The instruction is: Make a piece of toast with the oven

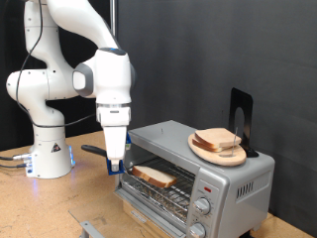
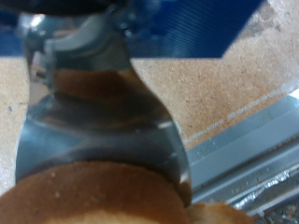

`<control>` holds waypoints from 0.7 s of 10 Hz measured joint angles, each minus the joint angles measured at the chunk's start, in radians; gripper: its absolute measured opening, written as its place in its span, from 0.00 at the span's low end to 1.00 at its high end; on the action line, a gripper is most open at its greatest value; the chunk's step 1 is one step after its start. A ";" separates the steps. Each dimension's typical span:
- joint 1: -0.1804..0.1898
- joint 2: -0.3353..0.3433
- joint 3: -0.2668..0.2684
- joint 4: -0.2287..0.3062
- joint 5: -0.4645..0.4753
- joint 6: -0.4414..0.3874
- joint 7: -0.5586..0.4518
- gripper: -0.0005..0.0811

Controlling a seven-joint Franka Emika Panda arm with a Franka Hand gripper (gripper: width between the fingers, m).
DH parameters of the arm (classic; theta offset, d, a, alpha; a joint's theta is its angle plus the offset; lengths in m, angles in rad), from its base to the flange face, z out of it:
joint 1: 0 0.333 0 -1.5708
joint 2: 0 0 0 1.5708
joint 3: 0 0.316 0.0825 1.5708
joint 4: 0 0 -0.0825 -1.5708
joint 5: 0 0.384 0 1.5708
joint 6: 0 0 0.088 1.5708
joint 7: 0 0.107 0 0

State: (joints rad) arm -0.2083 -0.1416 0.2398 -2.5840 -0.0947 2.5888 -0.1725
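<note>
**Slice on the spatula, door down**

One toast (image 1: 156, 177) lies on the spatula over the wire rack inside the oven (image 1: 238, 178); the door hangs open, so setting the slice down, closing and heating are left. The gripper (image 1: 115, 167) hangs just beside the slice, at the oven's open mouth. Its fingers grip the spatula; how far apart they are, I cannot tell.

A black curtain (image 1: 198, 50) hangs behind me from nine to three o'clock. Under me spreads a tan wooden table (image 1: 59, 203).
</note>
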 joint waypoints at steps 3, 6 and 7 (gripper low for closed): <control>0.004 0.003 0.050 0.029 -0.025 -0.048 0.080 0.50; 0.005 0.003 0.089 0.061 -0.038 -0.064 0.141 0.50; 0.008 0.002 0.097 0.065 -0.036 -0.071 0.147 0.50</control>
State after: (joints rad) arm -0.2006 -0.1396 0.3369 -2.5193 -0.1311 2.5180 -0.0254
